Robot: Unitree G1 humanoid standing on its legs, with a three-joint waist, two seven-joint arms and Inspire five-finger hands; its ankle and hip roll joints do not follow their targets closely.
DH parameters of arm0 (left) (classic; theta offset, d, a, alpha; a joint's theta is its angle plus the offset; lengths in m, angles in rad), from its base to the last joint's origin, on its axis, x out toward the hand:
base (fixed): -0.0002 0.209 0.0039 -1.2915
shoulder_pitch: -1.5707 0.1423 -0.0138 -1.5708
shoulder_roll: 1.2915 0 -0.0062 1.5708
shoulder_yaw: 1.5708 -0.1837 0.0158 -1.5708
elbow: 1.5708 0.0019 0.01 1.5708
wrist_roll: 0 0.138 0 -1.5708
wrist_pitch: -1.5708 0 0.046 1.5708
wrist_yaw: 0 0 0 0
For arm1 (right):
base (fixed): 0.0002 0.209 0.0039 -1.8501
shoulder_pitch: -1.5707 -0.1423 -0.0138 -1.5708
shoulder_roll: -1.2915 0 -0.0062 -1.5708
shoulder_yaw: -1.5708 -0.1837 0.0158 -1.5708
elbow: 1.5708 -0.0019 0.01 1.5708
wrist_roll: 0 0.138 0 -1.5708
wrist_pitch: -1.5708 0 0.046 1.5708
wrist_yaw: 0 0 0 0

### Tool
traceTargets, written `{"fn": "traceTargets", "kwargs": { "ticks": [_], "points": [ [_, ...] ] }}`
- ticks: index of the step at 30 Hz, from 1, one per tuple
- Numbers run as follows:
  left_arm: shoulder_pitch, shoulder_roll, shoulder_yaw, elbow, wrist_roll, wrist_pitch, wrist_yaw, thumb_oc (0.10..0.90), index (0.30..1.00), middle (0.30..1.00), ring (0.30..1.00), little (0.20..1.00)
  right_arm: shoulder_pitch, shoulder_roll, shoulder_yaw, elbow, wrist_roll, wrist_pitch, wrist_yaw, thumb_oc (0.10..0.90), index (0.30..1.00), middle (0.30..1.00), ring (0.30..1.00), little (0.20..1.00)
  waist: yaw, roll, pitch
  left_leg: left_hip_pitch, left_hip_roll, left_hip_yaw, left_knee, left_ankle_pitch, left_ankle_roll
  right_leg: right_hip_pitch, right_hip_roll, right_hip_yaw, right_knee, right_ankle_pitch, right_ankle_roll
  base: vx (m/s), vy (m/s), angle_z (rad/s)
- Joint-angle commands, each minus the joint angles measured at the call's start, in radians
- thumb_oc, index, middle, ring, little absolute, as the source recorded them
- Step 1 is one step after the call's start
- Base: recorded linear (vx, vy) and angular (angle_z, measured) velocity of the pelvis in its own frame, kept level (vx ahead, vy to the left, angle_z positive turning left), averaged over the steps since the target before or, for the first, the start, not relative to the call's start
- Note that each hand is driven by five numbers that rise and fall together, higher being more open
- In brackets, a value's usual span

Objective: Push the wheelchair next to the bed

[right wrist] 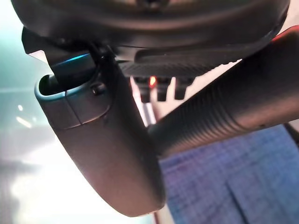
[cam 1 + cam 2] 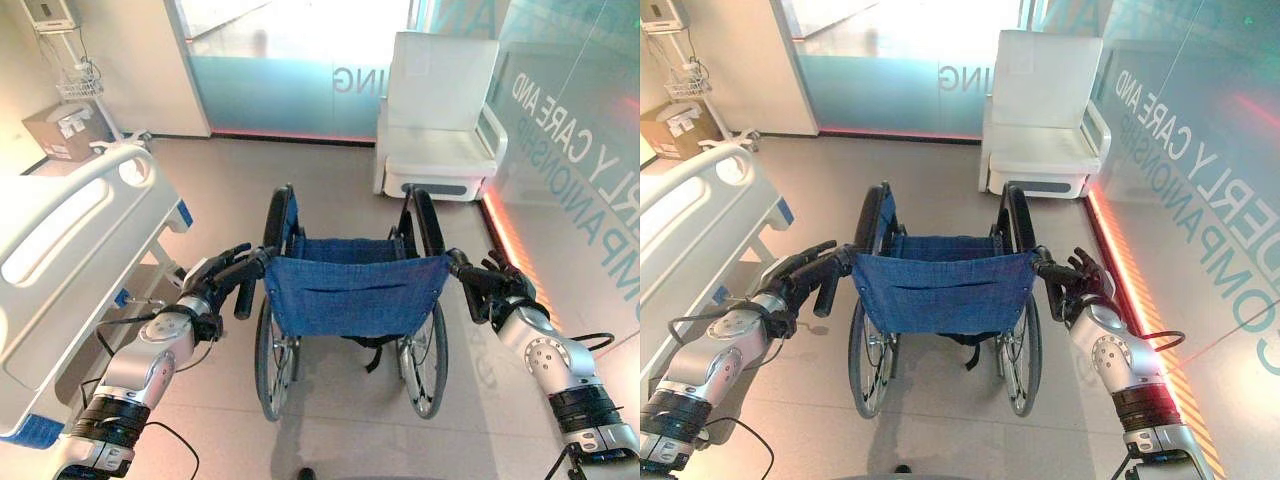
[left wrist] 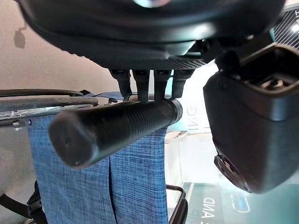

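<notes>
bed (image 2: 70,240) – white, at the far left | left hand (image 2: 215,285) – fingers open at the wheelchair's left push handle (image 3: 112,128) | wheelchair (image 2: 352,300) – blue back, in the middle, just right of the bed | right hand (image 2: 500,290) – open beside the right push handle (image 1: 224,114) | white armchair (image 2: 440,120) – behind, by the glass wall

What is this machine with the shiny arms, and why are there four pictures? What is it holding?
It's a robot shaped like a person. Two pictures come from cameras in its head, looking down. The other two come from cameras on its wrists, very close up. Its left hand and right hand are each open at a black handle of the blue wheelchair, not holding it. The wheelchair stands on the floor. A white bed is on the robot's left, and a white armchair stands farther ahead.
</notes>
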Motion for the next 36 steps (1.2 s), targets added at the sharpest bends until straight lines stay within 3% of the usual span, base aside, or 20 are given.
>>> {"fn": "traceTargets", "kwargs": {
  "ticks": [1,4,11,15,17,20,26,29,36],
  "points": [
    [-0.156,0.043,0.005,-0.105,0.014,-0.079,0.004,0.8,0.9,0.9,0.9,0.9,-0.13,0.011,0.081,-0.054,0.003,0.052,0.143,0.8,0.9,0.9,0.9,0.9,0.045,-0.001,-0.036,0.057,-0.064,0.038,0.011,-0.157,0.006,-0.038,0.007,-0.027,0.002,0.017,0.008,0.0,0.0,0.0],
    [-0.161,0.067,0.018,-0.112,0.048,-0.084,0.022,0.8,0.9,0.9,0.9,0.9,-0.143,-0.04,0.093,-0.044,-0.017,0.13,0.21,0.8,0.9,0.9,0.9,0.9,0.045,-0.008,-0.033,0.055,-0.065,0.033,0.011,-0.155,0.004,-0.037,0.008,-0.032,0.002,0.016,0.008,0.0,0.0,0.0],
    [-0.177,0.111,0.048,-0.12,0.076,-0.083,0.04,0.8,0.9,0.9,0.9,0.9,-0.168,-0.11,0.102,-0.022,-0.021,0.216,0.274,0.8,0.9,0.9,0.9,0.9,0.047,-0.019,-0.033,0.054,-0.065,0.026,0.011,-0.153,-0.002,-0.034,0.011,-0.039,0.002,0.015,0.007,0.0,0.0,0.0],
    [-0.204,0.13,0.047,-0.098,0.065,-0.06,0.03,0.8,0.9,0.9,0.9,0.9,-0.193,-0.126,0.108,0.003,0.02,0.23,0.264,0.8,0.9,0.9,0.9,0.9,0.047,-0.02,-0.033,0.055,-0.064,0.025,0.011,-0.153,-0.004,-0.032,0.014,-0.04,0.002,0.013,0.005,0.0,0.0,0.0],
    [-0.217,0.137,0.043,-0.082,0.033,-0.016,0.013,0.8,0.9,0.9,0.9,0.9,-0.206,-0.132,0.109,0.013,0.034,0.233,0.26,0.8,0.9,0.9,0.9,0.9,0.047,-0.02,-0.034,0.055,-0.063,0.025,0.011,-0.152,-0.005,-0.031,0.015,-0.04,0.002,0.011,0.004,0.0,0.0,0.0],
    [-0.246,0.13,0.025,-0.038,-0.095,0.103,0.027,0.8,0.9,0.9,0.9,0.9,-0.236,-0.131,0.122,0.037,0.039,0.219,0.256,0.8,0.9,0.9,0.9,0.9,0.047,-0.015,-0.034,0.056,-0.062,0.024,0.011,-0.151,-0.005,-0.029,0.018,-0.039,0.002,0.009,0.003,0.0,0.0,0.0],
    [-0.316,0.137,-0.007,0.106,-0.18,0.212,0.144,0.8,0.9,0.9,0.9,0.9,-0.295,-0.117,0.165,0.08,0.051,0.21,0.245,0.8,0.9,0.9,0.9,0.9,0.044,-0.006,-0.034,0.061,-0.065,0.021,0.011,-0.149,-0.005,-0.024,0.022,-0.038,0.002,0.006,0.002,0.0,0.0,0.0],
    [-0.349,0.159,-0.027,0.162,-0.159,0.26,0.091,0.8,0.9,0.9,0.9,0.9,-0.318,-0.12,0.183,0.08,0.074,0.222,0.22,0.8,0.9,0.9,0.9,0.9,0.042,-0.002,-0.033,0.061,-0.065,0.022,0.011,-0.147,-0.003,-0.023,0.022,-0.036,0.002,0.004,0.001,0.0,0.0,0.0],
    [-0.365,0.22,-0.07,0.173,-0.101,0.306,-0.102,0.8,0.9,0.9,0.9,0.9,-0.303,-0.137,0.179,0.07,0.088,0.225,0.202,0.8,0.9,0.9,0.9,0.9,0.041,0.009,-0.024,0.061,-0.064,0.027,0.011,-0.145,-0.003,-0.023,0.025,-0.038,0.002,0.005,0.0,0.0,0.0,0.0]
  ]
}}
